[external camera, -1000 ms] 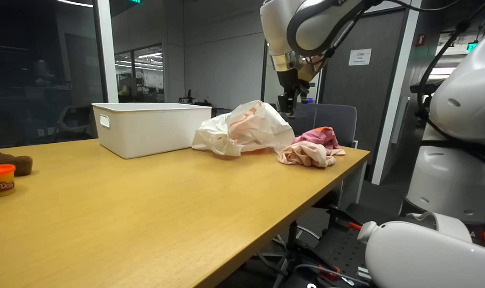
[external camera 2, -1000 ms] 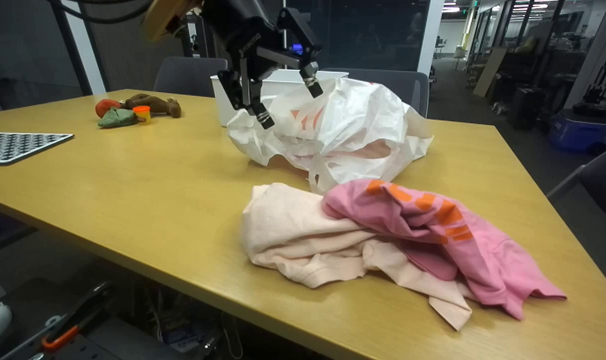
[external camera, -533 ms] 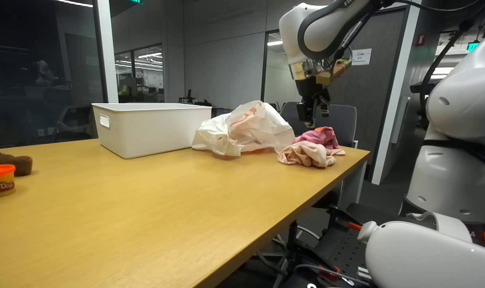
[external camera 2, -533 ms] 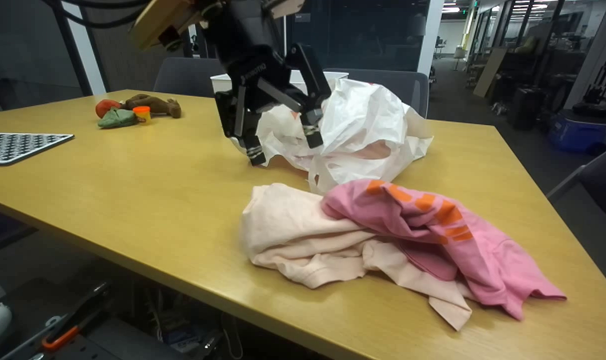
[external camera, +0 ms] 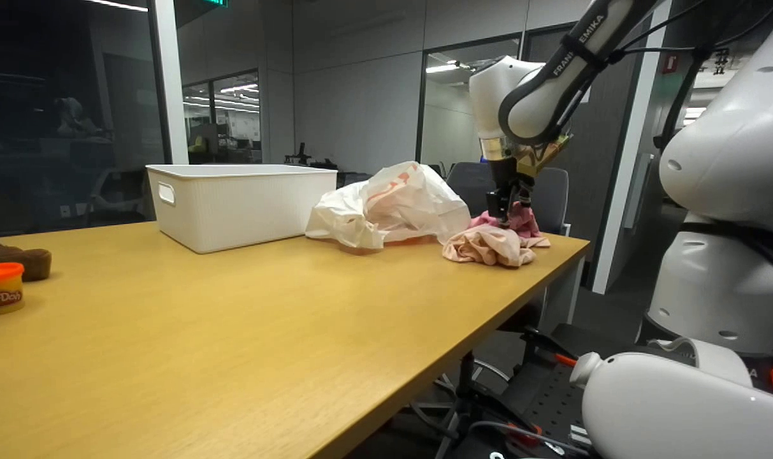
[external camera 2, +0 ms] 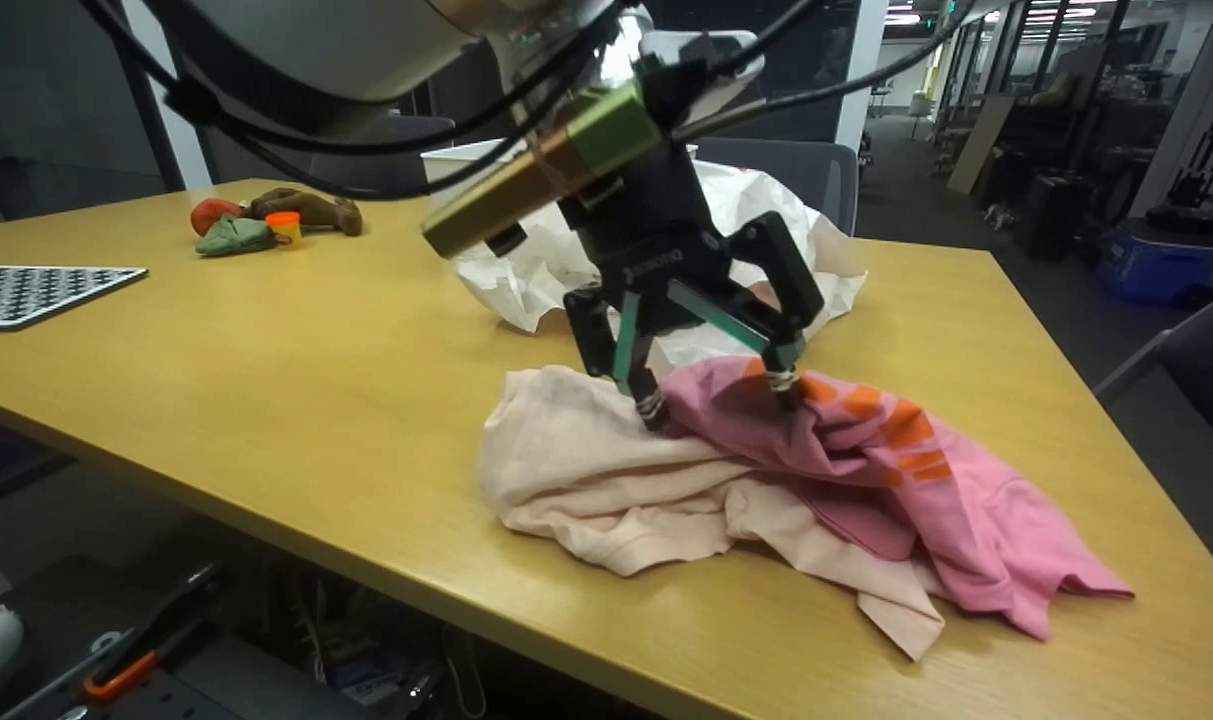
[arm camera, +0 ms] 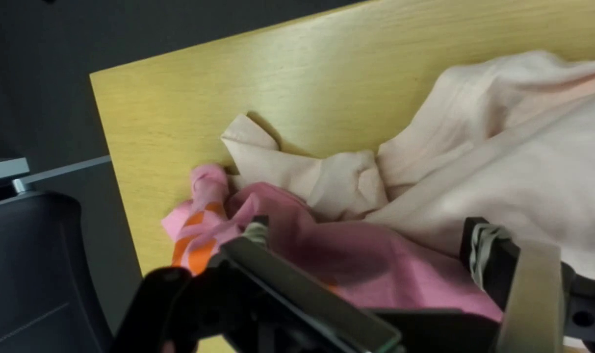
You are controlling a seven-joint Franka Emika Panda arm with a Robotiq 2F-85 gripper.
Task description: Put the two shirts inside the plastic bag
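One pink shirt [external camera 2: 976, 520] overlaps a pale shirt [external camera 2: 596, 490] beneath the wide-spread end effector [external camera 2: 719, 402].

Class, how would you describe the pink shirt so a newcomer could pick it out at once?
Start at the table, then the crumpled white bag on it. Beside the bag, under the open claw, the pink shirt lies partly over the pale shirt. Of those two, only the pink one shows orange print.
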